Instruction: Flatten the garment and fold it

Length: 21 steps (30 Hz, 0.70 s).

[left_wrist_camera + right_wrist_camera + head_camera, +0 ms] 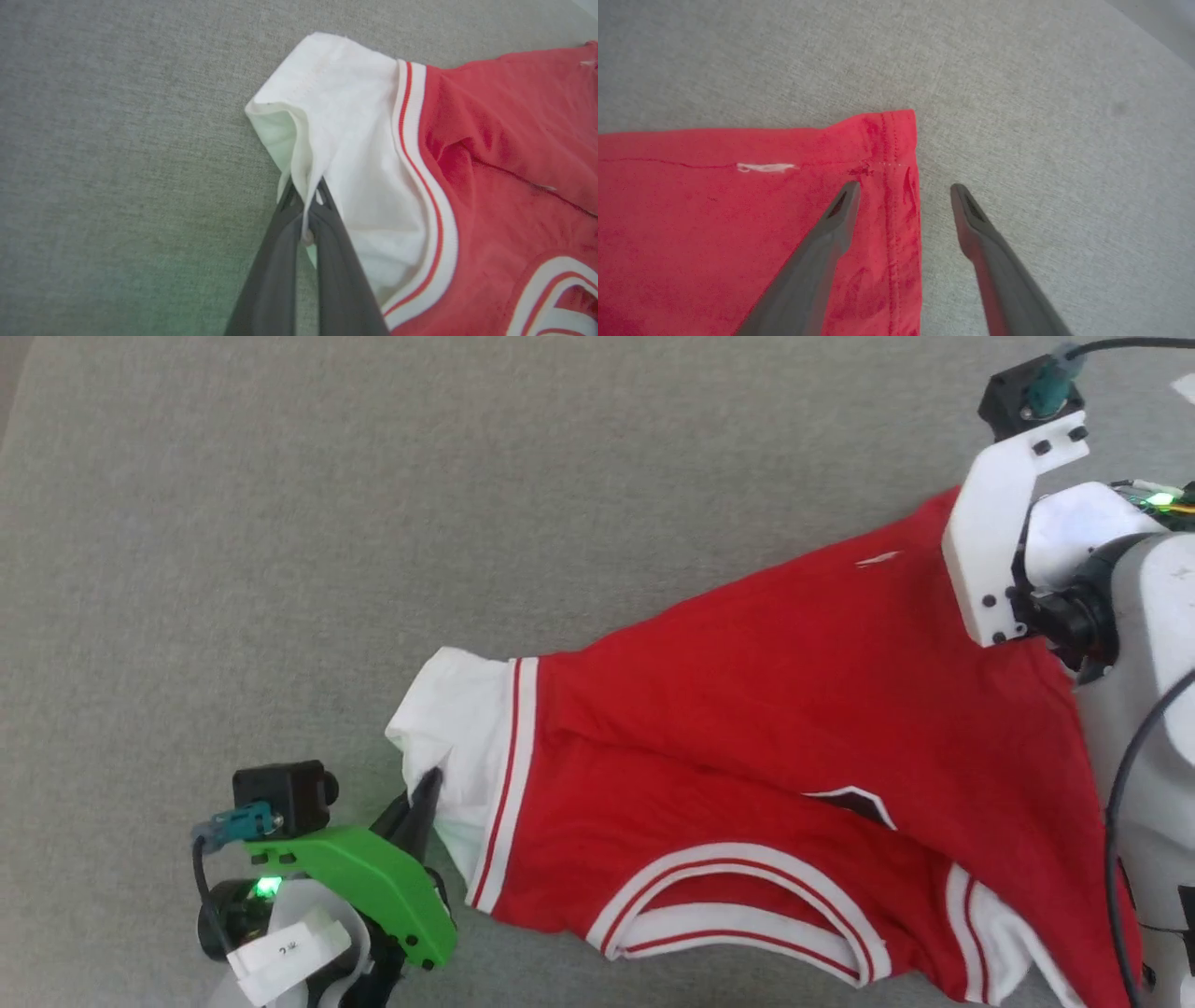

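Observation:
The garment (784, 709) is a red shirt with white sleeves and red-white trim, lying slantwise across the grey surface. My left gripper (425, 793) at the lower left is shut on the edge of its white sleeve (327, 116), a fold of cloth pinched between the fingers (280, 261). My right gripper (906, 189) stands open over the hem corner (896, 135) at the upper right. One of its fingertips (847, 196) is above the red cloth, the other above the bare surface beside the hem.
A grey fabric surface (373, 523) spreads under everything, with wide bare room to the left and the back. The right arm's white bracket and wrist camera (1018, 467) stand above the garment's far corner. A small white tag (766, 167) lies on the red cloth.

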### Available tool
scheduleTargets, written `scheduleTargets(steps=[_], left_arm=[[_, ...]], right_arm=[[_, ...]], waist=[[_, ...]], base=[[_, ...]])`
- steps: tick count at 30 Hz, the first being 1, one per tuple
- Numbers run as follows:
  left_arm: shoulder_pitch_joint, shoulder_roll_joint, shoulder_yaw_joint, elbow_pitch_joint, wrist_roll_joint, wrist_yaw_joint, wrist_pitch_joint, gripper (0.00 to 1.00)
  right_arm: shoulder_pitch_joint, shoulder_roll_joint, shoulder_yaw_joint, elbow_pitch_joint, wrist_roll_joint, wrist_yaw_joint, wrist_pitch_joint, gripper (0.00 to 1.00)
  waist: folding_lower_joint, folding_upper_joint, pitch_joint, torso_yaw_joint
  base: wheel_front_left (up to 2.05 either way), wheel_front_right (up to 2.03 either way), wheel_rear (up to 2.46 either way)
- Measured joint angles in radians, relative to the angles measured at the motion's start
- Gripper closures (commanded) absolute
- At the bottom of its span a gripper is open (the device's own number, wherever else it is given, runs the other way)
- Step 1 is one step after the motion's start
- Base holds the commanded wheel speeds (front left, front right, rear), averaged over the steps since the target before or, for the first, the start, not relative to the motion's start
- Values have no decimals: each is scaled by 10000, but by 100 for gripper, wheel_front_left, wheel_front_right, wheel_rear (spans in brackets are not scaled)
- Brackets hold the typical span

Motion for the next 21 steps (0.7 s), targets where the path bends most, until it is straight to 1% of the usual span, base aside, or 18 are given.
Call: scheduleTargets(steps=[3,8,9,10,12,17,21], left_arm=[[-144,-36,-42,54,-15,-109,-84,100],[-295,-40,-52,61,-13,-167,-144,100],[-312,-38,-50,63,-13,-167,-173,100],[-312,-35,-42,71,-13,-167,-173,100],[-312,-17,-25,105,-13,-163,-173,100],[-268,178,77,247,-8,-50,-104,100],[-97,268,163,274,21,138,23,100]], right_arm=[[-64,-138,401,184,-13,-2,426,0],[-291,-311,378,121,226,-2,740,0],[-293,-301,307,109,316,-2,727,74],[-292,-295,249,113,380,-2,709,100],[-246,-265,161,115,579,0,566,100],[284,-52,-357,-17,1091,0,-362,100],[1085,94,-1101,-732,1799,0,-1076,100]], waist=[[0,0,339,270],[0,0,679,554],[0,0,700,578],[0,0,694,578],[0,0,640,558],[0,0,292,435],[0,0,-221,244]], base=[[0,0,0],[0,0,0],[0,0,0],[0,0,0],[0,0,0],[0,0,0],[0,0,0]])
